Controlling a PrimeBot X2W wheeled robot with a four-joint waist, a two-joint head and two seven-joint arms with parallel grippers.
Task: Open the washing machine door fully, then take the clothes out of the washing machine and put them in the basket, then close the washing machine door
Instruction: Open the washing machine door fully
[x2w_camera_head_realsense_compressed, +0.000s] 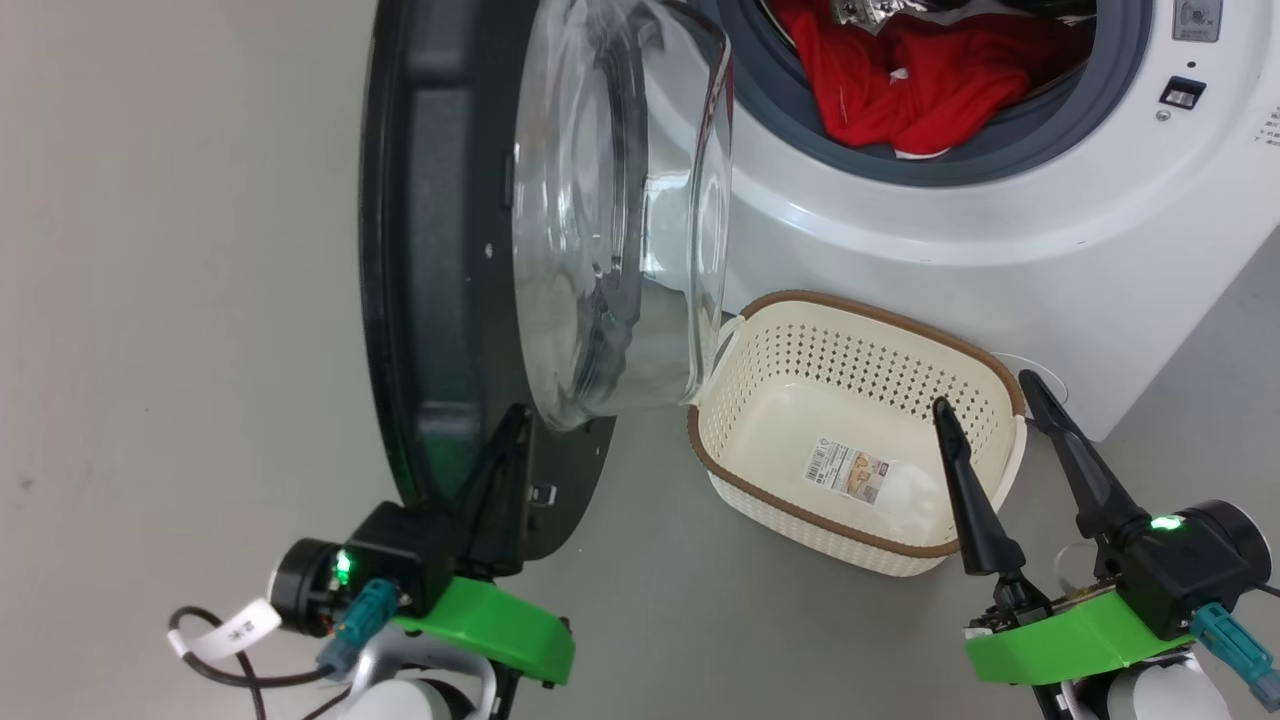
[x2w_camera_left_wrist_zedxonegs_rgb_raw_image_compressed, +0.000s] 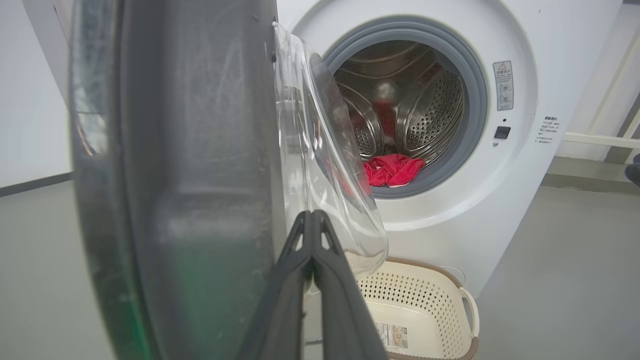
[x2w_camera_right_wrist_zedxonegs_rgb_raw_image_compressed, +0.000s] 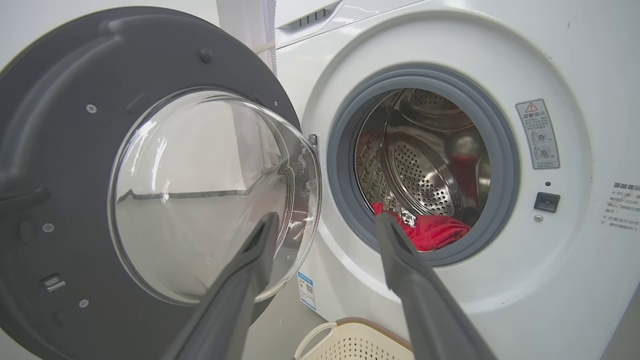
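Two claws showed: the left claw (x2w_camera_head_realsense_compressed: 512, 425), pinched shut on nothing, lay against the inner face of the washing machine door (x2w_camera_head_realsense_compressed: 430, 250), swung open at nine o'clock of the washing machine (x2w_camera_head_realsense_compressed: 900, 210), while the right claw (x2w_camera_head_realsense_compressed: 985, 392) gaped empty above the basket (x2w_camera_head_realsense_compressed: 800, 305). Clothes (x2w_camera_head_realsense_compressed: 900, 80) lay in the drum (x2w_camera_right_wrist_zedxonegs_rgb_raw_image_compressed: 425, 175) at twelve o'clock of the basket, whose barcoded paper label (x2w_camera_head_realsense_compressed: 850, 472), like the machine's red-triangle warning sticker (x2w_camera_right_wrist_zedxonegs_rgb_raw_image_compressed: 537, 134), was too small to read.

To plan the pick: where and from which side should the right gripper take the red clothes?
Probably the bunched fold of the clothes lying on the lower grey ring, entered from the front through the open mouth; that heap sits nearest and stands up.
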